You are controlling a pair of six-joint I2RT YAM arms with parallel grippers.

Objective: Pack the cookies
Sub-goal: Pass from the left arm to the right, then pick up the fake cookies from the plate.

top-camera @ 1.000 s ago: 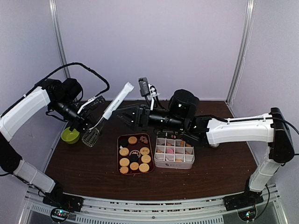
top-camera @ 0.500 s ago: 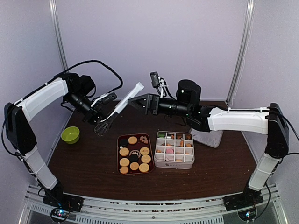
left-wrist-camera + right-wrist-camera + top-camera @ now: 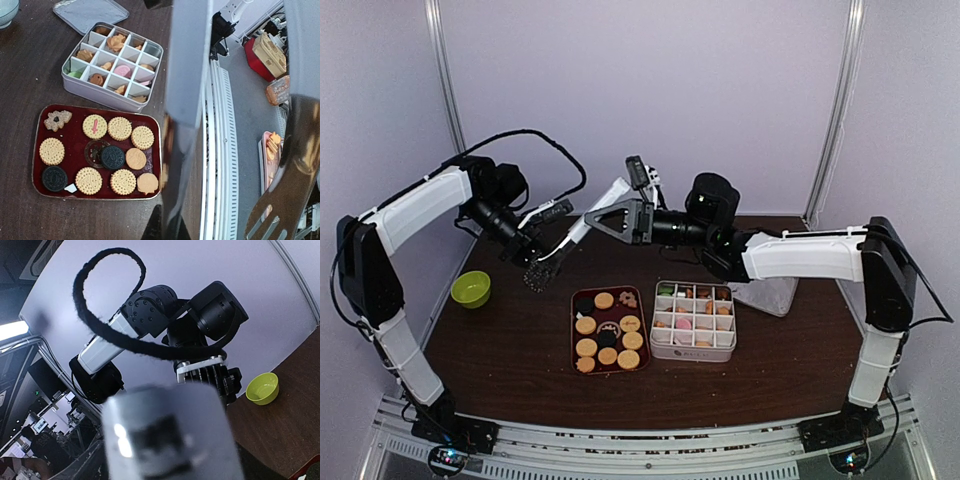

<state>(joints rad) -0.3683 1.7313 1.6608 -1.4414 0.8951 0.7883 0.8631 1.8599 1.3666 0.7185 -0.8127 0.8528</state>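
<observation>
**Tongs held between the two grippers, with the cookies nearer than both**

The left gripper [image 3: 532, 258] is clenched on the metal tongs [image 3: 186, 70] near their slotted heads. Their long axis climbs from near-left to far-right, and the white handle end reaches into the right gripper [image 3: 605, 220]. Its jaws bracket that handle, but I cannot tell whether they grip it. The cookies [image 3: 586, 347] lie on the red tray [image 3: 574, 330], just left of the divided tin [image 3: 692, 351], which holds more. The tongs' heads are the end closer to the tray.

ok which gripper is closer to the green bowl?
Left. The left gripper, holding the tongs, is behind-right of the green bowl; the right gripper is farther right, by the tongs' handle.
</observation>
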